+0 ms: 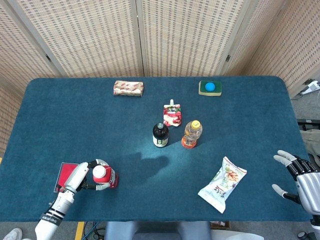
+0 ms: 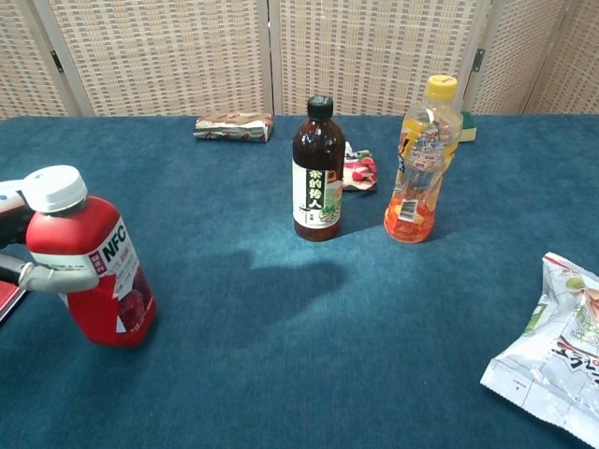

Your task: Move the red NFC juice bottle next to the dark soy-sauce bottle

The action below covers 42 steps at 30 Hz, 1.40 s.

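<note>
While the table (image 1: 240,100) stretches wide under its blue cloth, the business at hand sits at its near left corner, where the left hand (image 1: 84,177) is wrapped around the juice bottle (image 2: 89,267), a finger (image 2: 56,275) lying across its red body below the white cap. That bottle stands upright, just beside a red card (image 1: 64,175), and well apart from the soy bottle (image 2: 318,170), which stands near the table's middle with an orange drink (image 2: 418,161) close on its right and a red pouch (image 1: 172,114) just behind. A snack bag (image 1: 222,184) lies toward the near right, and a wrapped packet (image 1: 128,88) and a green sponge (image 1: 210,88) rest along the far edge. The right hand (image 1: 300,176) hangs off the right edge with fingers spread, holding nothing. To my eye the grasp looks made and the carry is next. It wants a firm hold low on the body, a lift clear of the cloth, and a level sweep toward the open left side of the soy bottle. Coming in from that side should keep the arm away from the orange drink and the pouch. Setting it down upright, close but without knocking the tall, narrow soy bottle, seems the delicate part.
</note>
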Available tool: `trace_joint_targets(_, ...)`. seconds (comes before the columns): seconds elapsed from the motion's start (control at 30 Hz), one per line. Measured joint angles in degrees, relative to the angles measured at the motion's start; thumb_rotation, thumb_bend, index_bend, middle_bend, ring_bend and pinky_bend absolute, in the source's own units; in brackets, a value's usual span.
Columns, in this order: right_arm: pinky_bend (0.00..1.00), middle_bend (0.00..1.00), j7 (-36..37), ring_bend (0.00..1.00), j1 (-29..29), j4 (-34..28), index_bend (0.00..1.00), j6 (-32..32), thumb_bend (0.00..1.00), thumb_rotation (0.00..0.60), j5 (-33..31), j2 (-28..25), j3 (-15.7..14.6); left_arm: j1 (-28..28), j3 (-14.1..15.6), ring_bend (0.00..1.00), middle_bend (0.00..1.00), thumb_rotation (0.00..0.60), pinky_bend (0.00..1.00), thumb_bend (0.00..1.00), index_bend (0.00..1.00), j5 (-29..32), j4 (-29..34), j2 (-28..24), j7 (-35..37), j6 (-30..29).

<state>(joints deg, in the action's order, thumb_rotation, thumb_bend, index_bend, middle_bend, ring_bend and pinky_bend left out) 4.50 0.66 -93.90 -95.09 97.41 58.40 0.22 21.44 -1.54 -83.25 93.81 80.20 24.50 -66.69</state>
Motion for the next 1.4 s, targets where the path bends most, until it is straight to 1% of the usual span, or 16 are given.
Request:
trace_joint_targets(0.23, 0.32, 0.23, 0.04, 0.22, -0.01, 0.02, 0.26, 0.05, 0.05, 0.600, 0.10, 0.01, -0.03, 1.62, -3.12, 0.46, 0.48, 0.600, 0.43, 0.10, 0.61, 1.24, 0.80, 0.72, -3.99, -0.14)
trace_joint_targets(0.47, 0.32, 0.23, 0.30, 0.22, -0.05, 0.09, 0.26, 0.16, 0.05, 0.600, -0.01, -0.04, 0.01, 5.53, -8.45, 0.46, 0.48, 0.600, 0.43, 0.10, 0.60, 5.64, 1.18, 2.20, -9.39, 1.87)
trace_joint_targets(0.6, 0.32, 0.23, 0.43, 0.22, -0.18, 0.16, 0.26, 0.54, 0.05, 0.600, -0.10, -0.10, -0.03, 7.37, -9.94, 0.45, 0.48, 0.600, 0.43, 0.10, 0.60, 7.65, -0.72, 3.74, -11.76, 3.22)
trace_joint_targets(0.77, 0.32, 0.23, 0.65, 0.22, -0.32, 0.22, 0.26, 0.83, 0.05, 0.600, -0.27, -0.13, -0.01, 10.12, -11.87, 0.45, 0.48, 0.600, 0.43, 0.10, 0.60, 11.25, -4.20, 5.55, -13.92, 6.31)
trace_joint_targets(0.97, 0.32, 0.23, 0.83, 0.22, -0.47, 0.30, 0.26, 1.21, 0.05, 0.600, -0.28, -0.14, -0.09, 13.17, -14.66, 0.45, 0.48, 0.600, 0.43, 0.10, 0.60, 15.25, -6.28, 6.56, -15.46, 9.24)
trace_joint_targets(1.13, 0.32, 0.23, 1.09, 0.22, -0.55, 0.34, 0.26, 1.34, 0.05, 0.600, -0.21, -0.18, -0.16, 15.09, -16.32, 0.45, 0.48, 0.600, 0.43, 0.10, 0.59, 18.13, -6.71, 6.87, -17.32, 10.63)
trace_joint_targets(1.4, 0.32, 0.23, 1.32, 0.22, -0.55, 0.34, 0.26, 1.28, 0.05, 0.600, 0.00, -0.24, -0.29, 17.58, -17.36, 0.45, 0.48, 0.600, 0.43, 0.10, 0.59, 22.37, -9.30, 8.91, -19.62, 12.44)
